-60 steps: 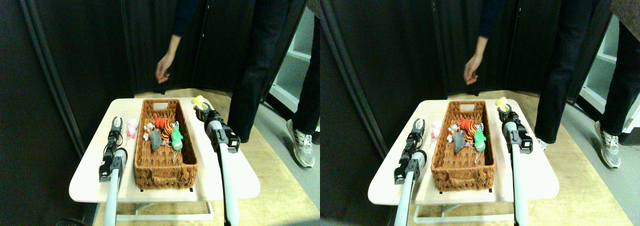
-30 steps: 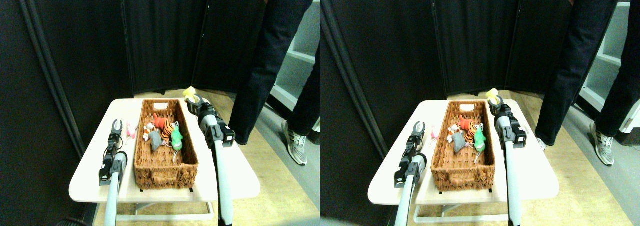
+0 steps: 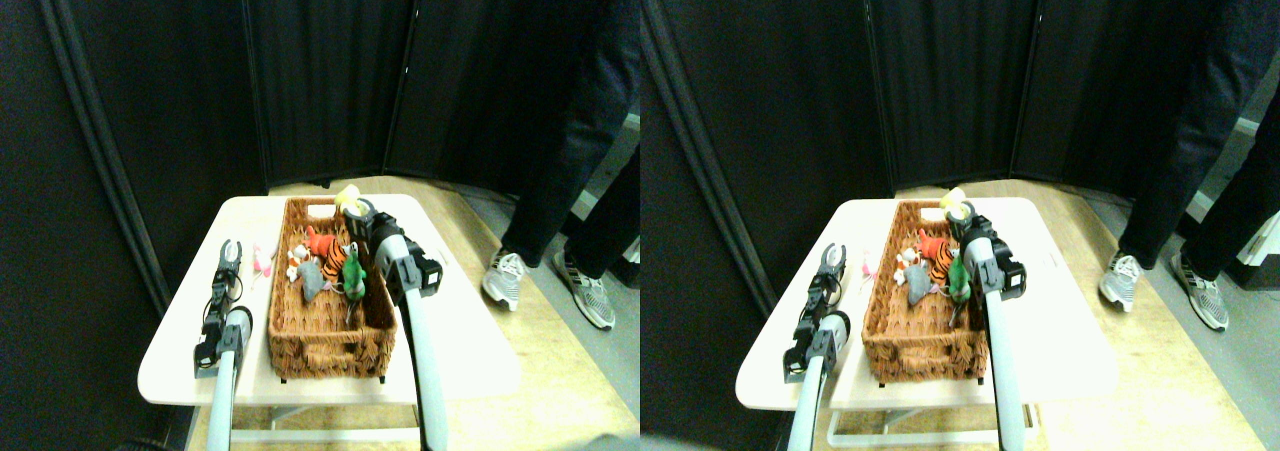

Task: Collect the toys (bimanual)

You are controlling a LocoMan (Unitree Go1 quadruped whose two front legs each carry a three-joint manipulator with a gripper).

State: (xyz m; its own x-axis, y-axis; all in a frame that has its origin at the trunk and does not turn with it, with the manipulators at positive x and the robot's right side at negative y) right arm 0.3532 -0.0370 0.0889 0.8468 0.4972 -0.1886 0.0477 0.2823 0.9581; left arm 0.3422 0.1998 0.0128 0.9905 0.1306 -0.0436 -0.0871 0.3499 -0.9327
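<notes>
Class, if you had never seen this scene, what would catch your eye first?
The long wicker basket mid-table, with bright plush toys heaped in its far half. Then the right end effector holding a yellow toy over the basket's far end, and a pink toy outside, left of the basket.

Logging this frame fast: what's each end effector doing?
Left end effector: open, empty, beside the pink toy.
Right end effector: shut on the yellow toy, over the basket.

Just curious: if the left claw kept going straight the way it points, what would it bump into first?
Probably nothing soon. The left claw points along bare table; the pink toy sits just right of its line, though depth is unclear.
</notes>
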